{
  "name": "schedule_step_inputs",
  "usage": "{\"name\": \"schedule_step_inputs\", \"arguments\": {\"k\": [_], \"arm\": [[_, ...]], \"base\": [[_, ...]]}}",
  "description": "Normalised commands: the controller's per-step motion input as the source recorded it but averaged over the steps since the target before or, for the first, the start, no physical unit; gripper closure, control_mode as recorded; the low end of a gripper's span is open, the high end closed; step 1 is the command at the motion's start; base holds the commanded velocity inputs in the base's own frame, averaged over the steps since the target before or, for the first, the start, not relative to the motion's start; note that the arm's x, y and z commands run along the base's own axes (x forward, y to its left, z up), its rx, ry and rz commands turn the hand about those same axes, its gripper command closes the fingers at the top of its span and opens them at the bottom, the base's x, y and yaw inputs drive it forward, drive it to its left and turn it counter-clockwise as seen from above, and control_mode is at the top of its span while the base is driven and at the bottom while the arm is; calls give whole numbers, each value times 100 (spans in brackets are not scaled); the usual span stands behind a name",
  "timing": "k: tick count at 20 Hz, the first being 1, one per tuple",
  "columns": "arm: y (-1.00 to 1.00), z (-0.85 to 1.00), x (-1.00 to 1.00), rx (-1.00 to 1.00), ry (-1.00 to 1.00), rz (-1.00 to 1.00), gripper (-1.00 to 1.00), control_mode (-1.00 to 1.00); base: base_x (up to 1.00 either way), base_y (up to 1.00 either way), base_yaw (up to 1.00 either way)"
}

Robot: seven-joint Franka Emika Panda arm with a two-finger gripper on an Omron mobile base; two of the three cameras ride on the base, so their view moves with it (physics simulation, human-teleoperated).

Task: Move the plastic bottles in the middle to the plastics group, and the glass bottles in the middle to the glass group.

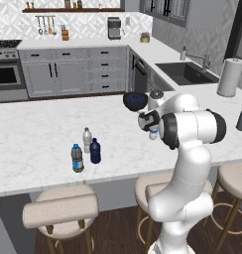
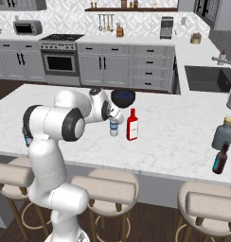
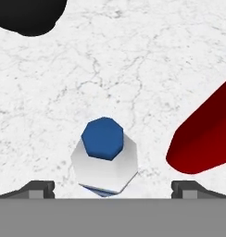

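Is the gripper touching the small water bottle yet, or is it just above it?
Apart. In the hand view the two fingertips stand wide, well clear either side of the small water bottle; bare marble counter shows between each tip and the bottle.

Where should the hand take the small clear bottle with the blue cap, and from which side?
Probably from straight above. The small clear bottle stands upright on the counter, between the tips of the open hand. Close on its body below the blue cap. The red bottle is near, so descend vertically.
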Motion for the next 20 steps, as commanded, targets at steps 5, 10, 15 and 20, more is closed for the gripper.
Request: {"name": "schedule_step_inputs", "arguments": {"k": [5,10,15,20], "arm": [[-4,-12,19,-1,0,0,-100,-100],[0,-10,14,0,0,0,-100,-100],[-1,-12,7,0,0,0,-100,-100],[-5,-6,0,0,-5,0,100,-100]], "base": [[0,0,0],[0,0,0],[0,0,0],[0,0,0]]}}
